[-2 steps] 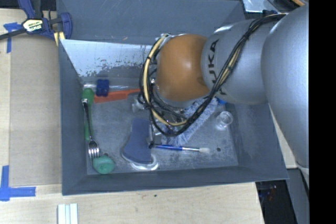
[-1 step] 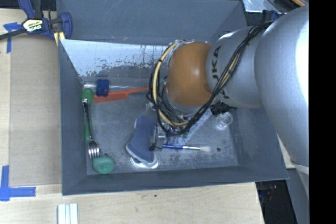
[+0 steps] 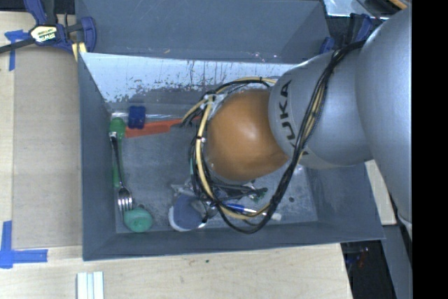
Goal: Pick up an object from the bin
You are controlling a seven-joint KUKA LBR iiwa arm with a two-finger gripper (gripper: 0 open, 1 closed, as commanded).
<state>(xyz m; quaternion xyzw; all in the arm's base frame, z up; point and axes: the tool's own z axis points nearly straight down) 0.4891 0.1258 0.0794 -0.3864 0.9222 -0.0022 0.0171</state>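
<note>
The grey metal bin [image 3: 98, 171] has sloping walls and a scuffed, speckled floor. The silver arm [image 3: 350, 108] comes in over the bin's right rim and covers the right half of the floor. At its wrist, a rounded orange cover [image 3: 241, 136] hangs over the middle of the bin. Yellow and black cables [image 3: 203, 150] loop round the cover and trail down toward the bin's front wall.

Below the cover, the end effector [image 3: 210, 205] is low over the floor, near the middle of the bin's front wall. It is mostly hidden by the cover and cables, so I cannot tell whether it is open or closed. Just to its left, against the bin's front wall, lies a pale blue-grey round thing [image 3: 183, 215]. It is the item nearest the end effector, and whether the two touch cannot be made out.

A fork [image 3: 117, 168] with a bare metal handle lies along the bin's left wall, tines toward the front. An orange stick [image 3: 159, 126] lies near the bin's back-left corner, with a blue block [image 3: 136, 115] at its left end. A green cap [image 3: 138, 220] sits in the bin's front-left corner, just beside the fork's tines.
</note>
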